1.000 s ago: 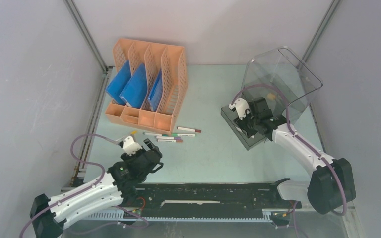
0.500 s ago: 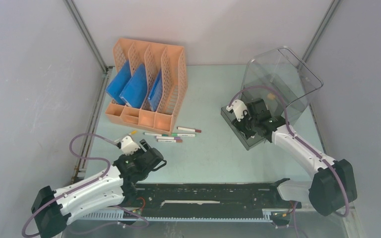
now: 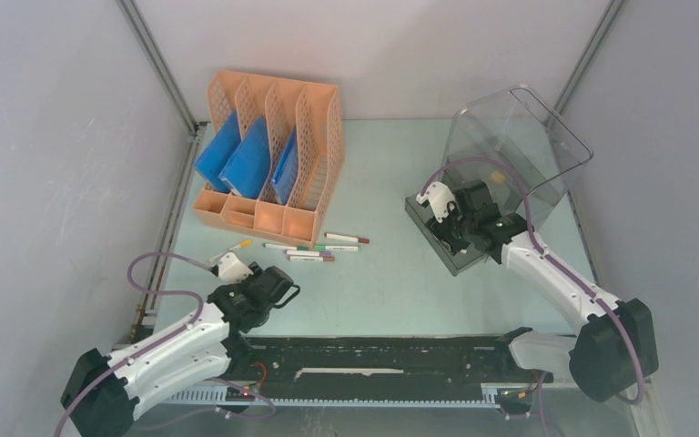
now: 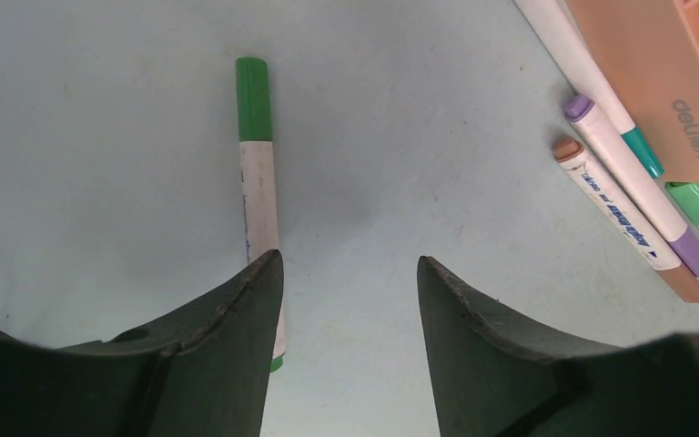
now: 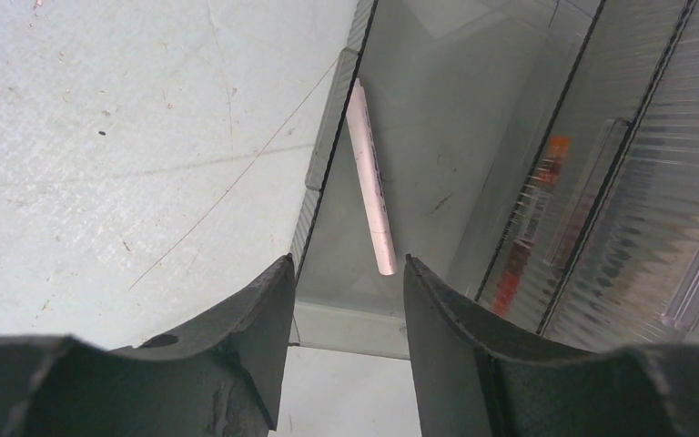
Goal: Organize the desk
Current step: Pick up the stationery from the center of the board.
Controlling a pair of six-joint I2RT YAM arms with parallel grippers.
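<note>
Across the middle of the top view, one pale green counter lies flat between grey walls; its longer side seems to run left to right, and its near edge meets a black rail at the bottom of the frame. It fills the centre of that view and carries everything else.

At upper left stands one orange file rack with four slots, and three blue folders lean in it. Loose markers lie in a short row just in front of the rack. The left wrist view shows five: one green marker alone at left, its length running up and down the frame, and four more bunched at the right edge. At upper right sits one clear box with a dark drawer pulled out; one pink pen lies inside.

Since a second ago the left arm has swung slightly leftward and its jaws have narrowed; the right arm has barely moved.

The left gripper is released, with bare counter between its jaws and the green marker passing under one finger. The right gripper is also released, its jaws parted over the drawer's near corner.
</note>
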